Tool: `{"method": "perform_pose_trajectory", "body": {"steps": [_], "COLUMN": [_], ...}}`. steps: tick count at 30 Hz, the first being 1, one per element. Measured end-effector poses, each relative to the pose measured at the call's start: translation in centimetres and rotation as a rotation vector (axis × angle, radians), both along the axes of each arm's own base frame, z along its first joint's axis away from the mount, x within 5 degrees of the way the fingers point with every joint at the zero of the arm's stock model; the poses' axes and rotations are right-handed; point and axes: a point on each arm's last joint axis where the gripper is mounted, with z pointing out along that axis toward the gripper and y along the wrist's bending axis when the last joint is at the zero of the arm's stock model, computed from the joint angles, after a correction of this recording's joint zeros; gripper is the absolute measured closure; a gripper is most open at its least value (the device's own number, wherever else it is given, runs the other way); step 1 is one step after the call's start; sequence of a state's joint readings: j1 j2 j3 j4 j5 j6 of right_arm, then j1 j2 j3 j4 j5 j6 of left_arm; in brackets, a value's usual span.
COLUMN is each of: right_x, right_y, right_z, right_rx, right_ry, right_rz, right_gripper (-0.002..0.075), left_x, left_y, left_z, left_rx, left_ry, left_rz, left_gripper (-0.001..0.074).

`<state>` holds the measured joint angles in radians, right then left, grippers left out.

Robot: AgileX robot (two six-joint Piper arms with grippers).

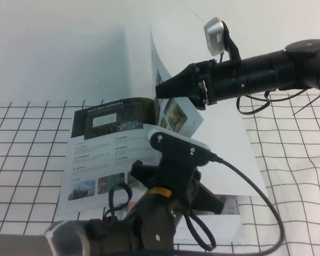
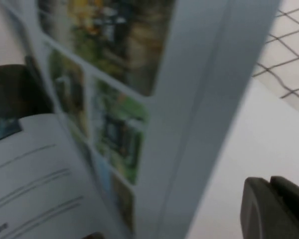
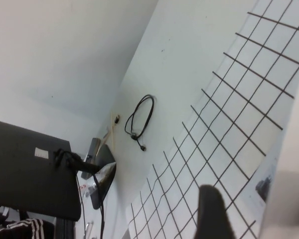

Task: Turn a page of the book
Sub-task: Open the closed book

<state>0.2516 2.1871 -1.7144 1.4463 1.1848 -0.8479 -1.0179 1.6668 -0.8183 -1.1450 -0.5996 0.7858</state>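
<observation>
Overhead, my right gripper (image 1: 161,88) is open at the upright page (image 1: 161,64) above the open book (image 1: 104,154) on the gridded desk (image 1: 26,144); my left gripper (image 1: 141,176) hovers low over the book. Left wrist: its fingers (image 2: 269,206), I cannot tell. Right wrist: one finger (image 3: 214,211) beside the page's edge (image 3: 291,164).

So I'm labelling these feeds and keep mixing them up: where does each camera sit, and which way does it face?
High: raised behind the robot, looking down at the open book; left claw low over it, right claw at the lifted page.
Left wrist: on the left arm, close to the page's photos; one finger shows.
Right wrist: on the right arm, facing the grid cloth and wall; one finger shows.
Shared: the page, in the high and left wrist views.
</observation>
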Motion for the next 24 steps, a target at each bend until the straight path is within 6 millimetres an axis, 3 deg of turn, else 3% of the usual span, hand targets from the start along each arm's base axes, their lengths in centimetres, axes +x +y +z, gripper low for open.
{"method": "perform_pose_trajectory", "body": {"steps": [7,11,15,18,24], "right_x": [-0.7,-1.5,-2.1,-2.4,-2.3], "right_y": [0.6,1.2,1.0,0.7,-0.7], "right_z": [1.4,2.6,3.6,3.5,0.9], "right_rx": [0.004,-0.004,-0.032,-0.102,-0.433], "right_ry": [-0.032,-0.073,-0.155,-0.203,-0.244], "right_rz": [0.019,0.044,0.072,0.109,0.153], "right_gripper": [0.0319,0.0319,0.0334,0.0379,0.0556], "left_x": [2.4,2.6,2.8,2.7,2.1], "left_y": [3.1,4.3,4.9,5.5,6.4], "left_z": [-1.1,-2.0,-2.3,-2.8,-3.8], "left_rx": [0.013,0.027,0.112,0.149,0.183], "left_ry": [0.142,0.266,0.277,0.285,0.315], "left_rz": [0.168,0.247,0.239,0.241,0.25], "left_gripper": [0.0738,0.0737,0.0737,0.0737,0.0737]}}
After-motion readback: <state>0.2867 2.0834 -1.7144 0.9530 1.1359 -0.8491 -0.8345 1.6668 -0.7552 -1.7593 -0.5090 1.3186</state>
